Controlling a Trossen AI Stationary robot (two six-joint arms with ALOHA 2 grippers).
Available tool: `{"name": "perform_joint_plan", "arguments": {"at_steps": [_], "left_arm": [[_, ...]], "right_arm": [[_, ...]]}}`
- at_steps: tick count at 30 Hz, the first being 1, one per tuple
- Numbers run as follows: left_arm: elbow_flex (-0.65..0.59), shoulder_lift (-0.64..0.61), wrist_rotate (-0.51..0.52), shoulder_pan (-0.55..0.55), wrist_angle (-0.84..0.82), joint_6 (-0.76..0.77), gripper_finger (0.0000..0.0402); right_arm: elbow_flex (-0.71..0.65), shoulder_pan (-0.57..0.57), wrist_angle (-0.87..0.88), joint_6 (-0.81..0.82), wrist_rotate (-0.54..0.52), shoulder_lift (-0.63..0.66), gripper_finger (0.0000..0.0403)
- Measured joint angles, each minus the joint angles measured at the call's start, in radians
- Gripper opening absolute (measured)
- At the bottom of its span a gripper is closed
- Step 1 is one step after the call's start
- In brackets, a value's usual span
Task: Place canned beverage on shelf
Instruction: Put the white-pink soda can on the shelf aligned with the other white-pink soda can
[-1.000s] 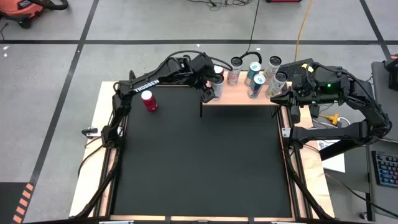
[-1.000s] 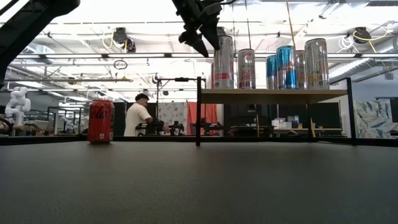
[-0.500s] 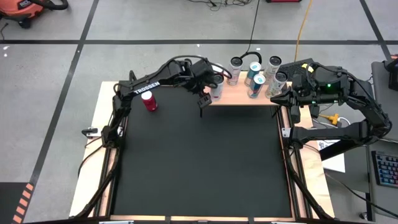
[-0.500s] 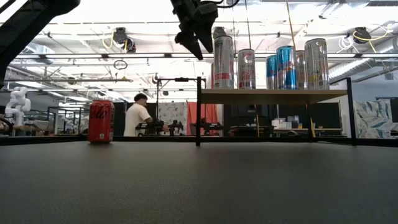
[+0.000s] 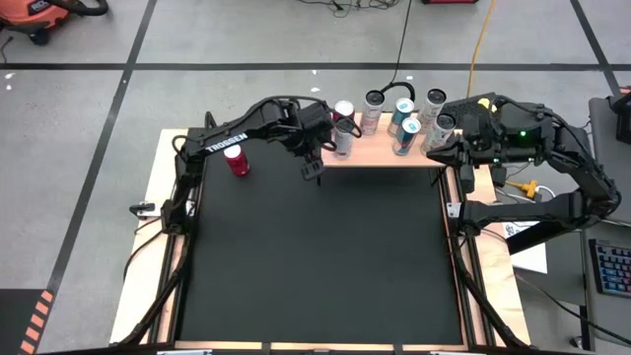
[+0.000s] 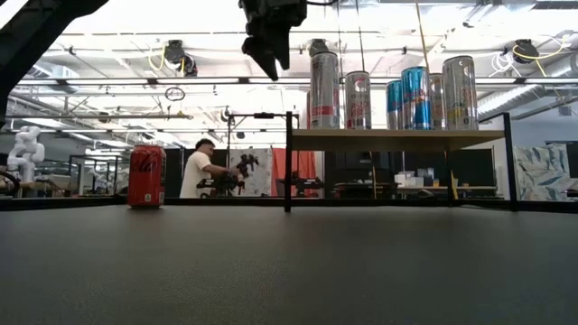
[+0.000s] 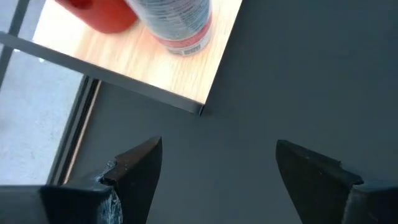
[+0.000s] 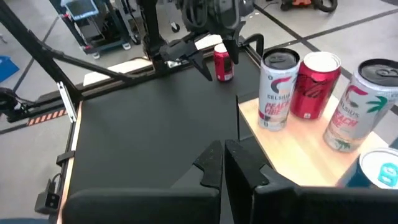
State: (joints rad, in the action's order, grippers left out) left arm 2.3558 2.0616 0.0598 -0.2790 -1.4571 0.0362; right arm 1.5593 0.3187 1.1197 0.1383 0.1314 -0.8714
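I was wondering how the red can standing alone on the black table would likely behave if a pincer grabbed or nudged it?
The red can stands upright and is taller than wide, so a high nudge might tip it. Once on its side, its round body would probably roll. Its smooth wall looks rigid but possibly slippery and dentable.

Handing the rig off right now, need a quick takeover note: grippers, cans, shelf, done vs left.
Left gripper: open, empty, in the air just off the shelf's left corner.
Right gripper: shut, empty, parked at the shelf's right end.
Done: six or so cans stand on the shelf, including a tall white can near its left end.
Left: one red can stands upright on the black table, far left, nothing touching it. Probably the next pick for the left arm; open space looks ample, across most of the table.
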Motion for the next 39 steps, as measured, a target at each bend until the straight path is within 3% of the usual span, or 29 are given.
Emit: {"name": "perform_joint_plan", "arguments": {"at_steps": [7,13,22,26,31,39], "left_arm": [[0.0,-0.051,0.043,0.0,0.012,-0.016,0.0311],[0.0,-0.108,0.049,0.0,0.01,0.038,0.0311],[0.0,-0.136,0.05,0.005,-0.002,0.108,0.0311],[0.0,-0.135,0.05,0.006,-0.002,0.109,0.0311],[0.0,-0.135,0.05,0.006,-0.002,0.109,0.0311],[0.0,-0.135,0.05,0.006,-0.002,0.108,0.0311]], "right_arm": [[0.0,0.0,-0.084,0.032,-0.002,-0.041,0.0],[0.0,0.0,-0.275,0.08,-0.001,-0.099,0.0],[0.0,0.0,-0.334,-0.039,-0.005,-0.162,0.0007],[0.0,0.0,-0.324,-0.08,-0.006,-0.186,0.0044],[0.0,0.0,-0.316,-0.164,-0.008,-0.22,0.0118],[0.0,0.0,-0.246,-0.181,-0.149,-0.265,0.0232]]}}
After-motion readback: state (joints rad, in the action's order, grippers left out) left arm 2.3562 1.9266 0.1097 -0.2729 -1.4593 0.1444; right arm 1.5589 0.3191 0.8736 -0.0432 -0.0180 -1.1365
